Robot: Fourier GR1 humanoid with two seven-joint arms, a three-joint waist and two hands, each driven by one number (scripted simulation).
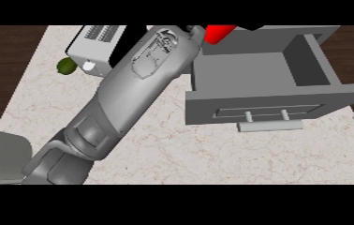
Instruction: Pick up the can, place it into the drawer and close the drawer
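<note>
While the robot's long grey forearm (131,88) crosses the view from 7 o'clock up toward 12 o'clock, the black left hand (247,27) at its far end is almost wholly cut off by the view's upper edge, and only a dark sliver of it shows. That sliver lies over the upper right side of the bright red cylindrical can (218,33), so the hand is closed round the can and holds it. The can sits at about 12 to 1 o'clock, at the very top of the view, just at the back left corner of the square grey open-topped drawer (200,109). How high above the drawer it hangs cannot be told. The drawer fills the 2 to 3 o'clock part of the view, pulled out over the pale beige marbled counter (180,153), with nothing lying on its bare floor. A pale grey bar handle (271,125) sticks out from its front panel, toward 5 o'clock. At 10 to 11 o'clock stands a white boxy slotted appliance (93,43), partly behind the forearm. A small round green fruit (66,66) lies just beside it, at 9 o'clock of the appliance.
</note>
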